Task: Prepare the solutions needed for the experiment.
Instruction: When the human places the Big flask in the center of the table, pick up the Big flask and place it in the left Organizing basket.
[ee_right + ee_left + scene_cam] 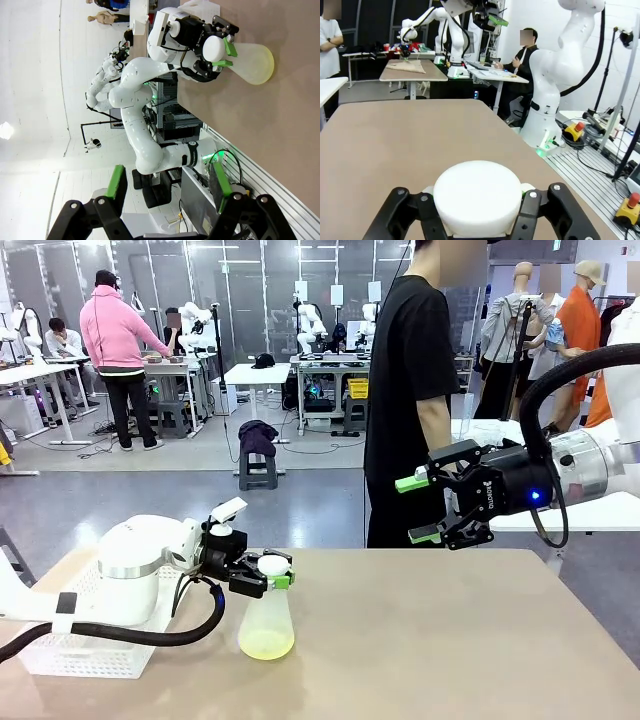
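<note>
left end effector [262,573]: clenched on the white cap [477,198] at the top of the flask [266,628], green pads either side of it; arm reaching in low from the left of the bench [450,640].
right end effector [433,508]: released, jaws wide, holding nothing; hanging in the air well above the bench's right side, well apart from the flask.
flask: frosted, conical, narrow neck, standing upright on the bench near its left front, just beside the white basket [75,650].
the solutions [266,644]: small amount of pale yellow-green liquid, lying only in the wide base; most of the flask above it without liquid.
white basket: perforated, at the left edge of the bench, partly under the left arm; contents hidden, cannot tell.
grip detail: from the left wrist view, cap sitting between the jaws; possibly gripped on the cap only rather than the neck, hard to judge.
risk, cap: if loose, a lift could pull the cap off and leave the flask behind.
risk, tipping: light flask with a high grip; a sideways pull could swing or topple it and spill the liquid.
risk, person [412,390]: standing at the far side close to the right end effector; a fast reach could come near.
</note>
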Motion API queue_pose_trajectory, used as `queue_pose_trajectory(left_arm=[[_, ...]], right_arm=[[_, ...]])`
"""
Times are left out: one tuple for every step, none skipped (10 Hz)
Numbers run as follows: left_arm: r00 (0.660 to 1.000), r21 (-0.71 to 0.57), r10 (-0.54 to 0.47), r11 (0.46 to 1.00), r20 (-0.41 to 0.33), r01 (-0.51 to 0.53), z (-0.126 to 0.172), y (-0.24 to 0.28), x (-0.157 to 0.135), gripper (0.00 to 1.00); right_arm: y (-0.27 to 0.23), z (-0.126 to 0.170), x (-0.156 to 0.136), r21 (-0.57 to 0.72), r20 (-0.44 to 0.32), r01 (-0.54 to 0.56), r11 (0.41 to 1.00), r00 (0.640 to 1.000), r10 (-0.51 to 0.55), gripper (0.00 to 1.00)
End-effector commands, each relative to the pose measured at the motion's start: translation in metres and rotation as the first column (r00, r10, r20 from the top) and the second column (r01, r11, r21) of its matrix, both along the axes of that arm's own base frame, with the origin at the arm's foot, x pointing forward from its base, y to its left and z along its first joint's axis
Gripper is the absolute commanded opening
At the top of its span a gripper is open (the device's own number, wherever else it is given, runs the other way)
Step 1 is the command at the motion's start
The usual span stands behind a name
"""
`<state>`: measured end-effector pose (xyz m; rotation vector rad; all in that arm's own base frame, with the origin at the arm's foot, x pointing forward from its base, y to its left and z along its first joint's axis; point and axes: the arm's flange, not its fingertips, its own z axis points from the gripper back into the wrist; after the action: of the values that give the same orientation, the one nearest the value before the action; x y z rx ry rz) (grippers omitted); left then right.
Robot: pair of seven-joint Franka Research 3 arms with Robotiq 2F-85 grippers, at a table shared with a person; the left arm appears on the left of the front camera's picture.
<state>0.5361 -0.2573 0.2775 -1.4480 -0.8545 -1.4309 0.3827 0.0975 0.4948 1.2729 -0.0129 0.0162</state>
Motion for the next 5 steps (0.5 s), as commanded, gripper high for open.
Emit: queue_pose_trajectory(left_arm=[[1.0, -0.023, 0.002, 1.0, 0.028, -0.002, 0.008, 0.003, -0.002, 0.09], [0.999, -0.025, 0.008, 1.0, 0.037, -0.007, 0.013, 0.005, -0.004, 0.09], [0.998, -0.02, 0.013, 1.0, 0.064, -0.012, 0.026, 0.01, -0.011, 0.09], [0.995, -0.013, 0.008, 1.0, 0.097, -0.007, 0.037, 0.016, -0.02, 0.09], [0.994, -0.021, 0.008, 1.0, 0.109, -0.005, 0.046, 0.022, -0.028, 0.09]], right_arm=[[0.002, 0.0, -0.001, 0.011, -0.001, 0.003, 1.0, 1.0, -0.003, 0.84], [0.002, 0.0, -0.001, 0.011, -0.001, 0.003, 1.0, 1.0, -0.003, 0.84], [0.002, 0.0, -0.001, 0.011, -0.001, 0.003, 1.0, 1.0, -0.003, 0.84], [0.002, 0.0, -0.001, 0.011, -0.001, 0.003, 1.0, 1.0, -0.003, 0.84], [0.002, 0.0, -0.001, 0.011, -0.001, 0.003, 1.0, 1.0, -0.003, 0.84]])
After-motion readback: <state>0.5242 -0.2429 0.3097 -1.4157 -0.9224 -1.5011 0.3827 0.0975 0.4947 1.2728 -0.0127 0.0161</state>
